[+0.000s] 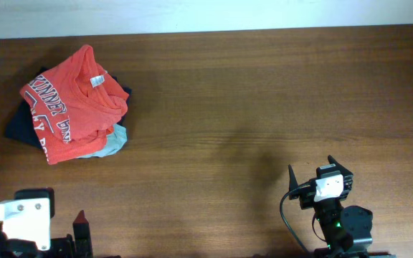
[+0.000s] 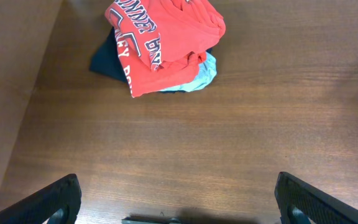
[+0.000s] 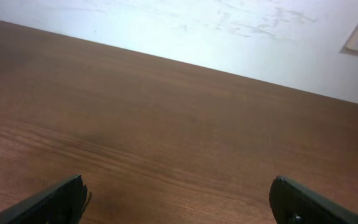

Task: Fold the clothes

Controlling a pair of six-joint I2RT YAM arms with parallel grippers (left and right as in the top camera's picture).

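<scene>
Clothes lie piled at the table's far left, orange shirt topmost over navy and pale blue, loosely crumpled; both arms rest at our near edge, left gripper and right gripper wide, empty

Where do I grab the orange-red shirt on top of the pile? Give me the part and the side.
Probably the bunched folds on the orange-red T-shirt, near its collar, coming from above on the open-table side. They look raised and layered, so pinchable; the lettered panel lies flat over the navy garment.
</scene>
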